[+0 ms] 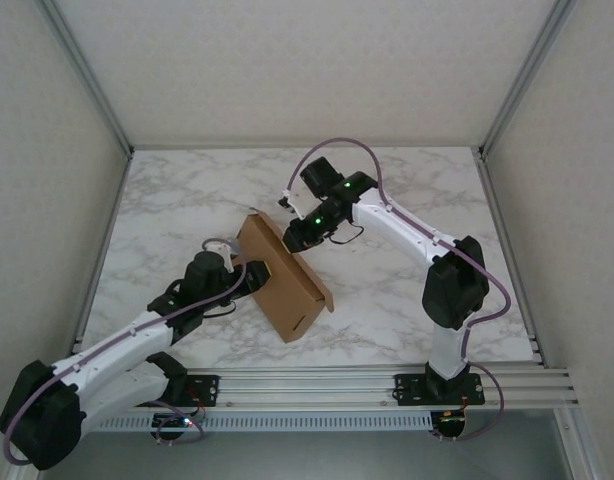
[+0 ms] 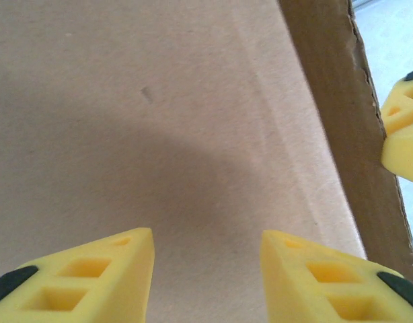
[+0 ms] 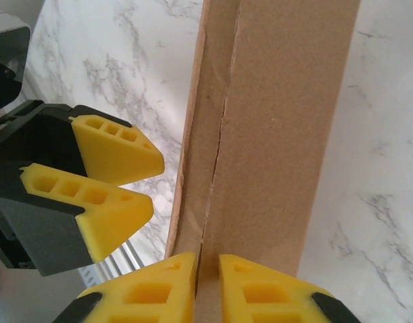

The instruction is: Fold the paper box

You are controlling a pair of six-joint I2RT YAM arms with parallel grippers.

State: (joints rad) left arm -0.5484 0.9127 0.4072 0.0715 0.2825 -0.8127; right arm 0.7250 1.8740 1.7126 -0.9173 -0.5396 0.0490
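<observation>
Brown, unprinted cardboard: the paper box [image 1: 283, 287], part folded, stands on edge near the middle of the white, grey-veined marble tabletop [image 1: 417, 290]. It runs diagonally between the two arms, its broad face towards the left one.

Right end effector [image 1: 290, 240] comes in from the far side and is clenched on the box's upper edge. In the right wrist view its yellow fingers [image 3: 159, 289] pinch a thin cardboard wall [image 3: 274, 121] between them, with a crease or seam running up from the grip.

Left end effector [image 1: 255, 275] sits at the box's left face, released: its yellow fingers [image 2: 92, 282] stand apart with nothing between them, pointing at the flat panel [image 2: 159, 121]. Whether the tips touch the panel cannot be told. From the right wrist it shows just beside the wall [image 3: 153, 183].
</observation>
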